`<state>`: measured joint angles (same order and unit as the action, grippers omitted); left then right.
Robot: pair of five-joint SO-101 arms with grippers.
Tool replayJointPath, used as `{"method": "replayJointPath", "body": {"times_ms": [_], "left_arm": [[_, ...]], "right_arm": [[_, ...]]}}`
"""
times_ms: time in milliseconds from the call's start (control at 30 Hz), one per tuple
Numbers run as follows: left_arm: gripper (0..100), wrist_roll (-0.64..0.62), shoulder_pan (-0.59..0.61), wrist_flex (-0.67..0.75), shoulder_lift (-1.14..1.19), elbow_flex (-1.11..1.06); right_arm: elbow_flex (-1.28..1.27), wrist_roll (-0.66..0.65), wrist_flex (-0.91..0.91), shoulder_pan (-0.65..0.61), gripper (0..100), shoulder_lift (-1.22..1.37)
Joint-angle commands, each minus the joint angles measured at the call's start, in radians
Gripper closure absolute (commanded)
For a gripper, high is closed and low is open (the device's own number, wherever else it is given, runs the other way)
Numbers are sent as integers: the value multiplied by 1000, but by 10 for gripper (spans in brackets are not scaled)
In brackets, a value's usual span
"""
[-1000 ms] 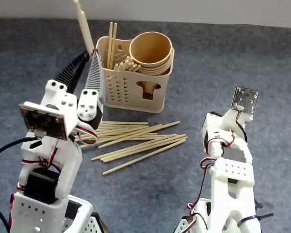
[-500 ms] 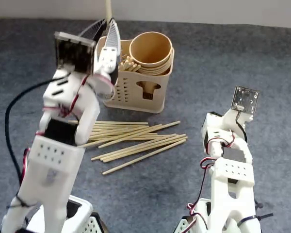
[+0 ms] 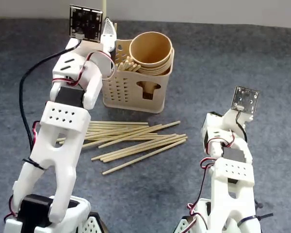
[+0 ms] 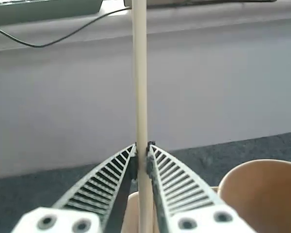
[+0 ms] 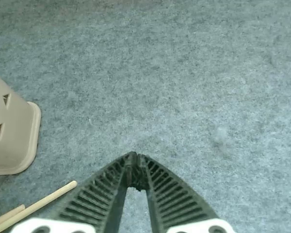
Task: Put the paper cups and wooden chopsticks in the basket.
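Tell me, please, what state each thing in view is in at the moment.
left hand, shut on the held chopstick
held chopstick, upright, lifted off the carpet
right hand, shut, empty
basket, upright, partly filled
paper cups, stacked upright in the basket
loose chopsticks, lying flat on the carpet

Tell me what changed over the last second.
The left gripper, shut on one upright chopstick, swung from beside the basket down over its far corner. The right gripper, the paper cups and the loose chopsticks on the carpet stayed put.
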<state>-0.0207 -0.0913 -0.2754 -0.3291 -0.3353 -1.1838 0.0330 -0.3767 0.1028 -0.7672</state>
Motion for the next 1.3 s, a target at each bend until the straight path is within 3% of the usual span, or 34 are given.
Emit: {"method": "replayJointPath", "body": {"times_ms": [0, 100, 367, 800, 1000, 1167, 1267], "left_arm": [[974, -6, 10, 15, -5, 54], [912, -8, 12, 6, -5, 50], [909, -5, 44, -64, -25, 47], [909, -3, -22, -522, -308, 27], [930, 5, -108, -730, -325, 28], [937, 176, -274, -881, -318, 28], [937, 203, -360, -968, -318, 27]], "right_arm": [[12, -14, 22, 2, 988, -22], [12, -14, 22, 2, 988, -22], [12, -14, 22, 1, 988, -22], [12, -14, 22, 1, 988, -22], [10, -14, 22, 2, 988, -22], [10, -14, 22, 2, 988, -22], [10, -14, 22, 2, 988, -22]]}}
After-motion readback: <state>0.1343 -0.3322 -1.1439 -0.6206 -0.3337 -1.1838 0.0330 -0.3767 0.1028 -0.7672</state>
